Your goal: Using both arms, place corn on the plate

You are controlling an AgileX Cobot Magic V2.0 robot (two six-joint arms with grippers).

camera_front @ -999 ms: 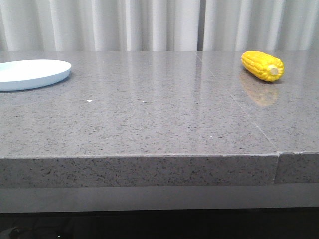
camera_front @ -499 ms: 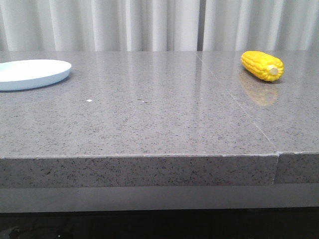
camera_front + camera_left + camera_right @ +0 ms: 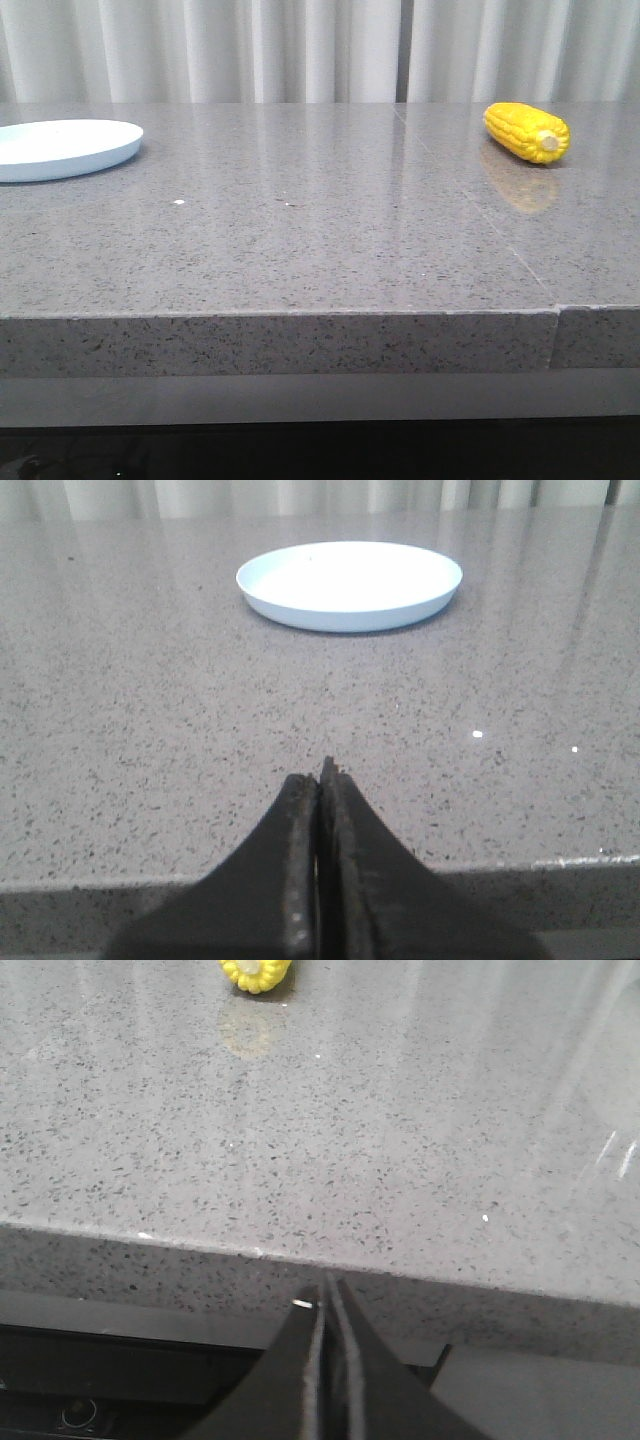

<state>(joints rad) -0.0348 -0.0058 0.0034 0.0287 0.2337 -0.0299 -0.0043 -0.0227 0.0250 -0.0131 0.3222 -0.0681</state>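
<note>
Two objects sit well apart on a speckled grey counter (image 3: 320, 250): a yellow corn (image 3: 527, 132) cob far to the right, pale cut end facing the camera, and a pale blue plate (image 3: 60, 148) at the far left edge. The left gripper (image 3: 320, 780) hangs at the counter's near edge, jaws clenched on nothing, pointed toward the plate. The right gripper (image 3: 327, 1295) sits above the near edge, jaws likewise pressed together and holding nothing. White curtains (image 3: 320, 50) hang behind.

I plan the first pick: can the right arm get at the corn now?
Probably yes: bare table lies between the right gripper, fingers shut, and the corn; it must open first.
</note>
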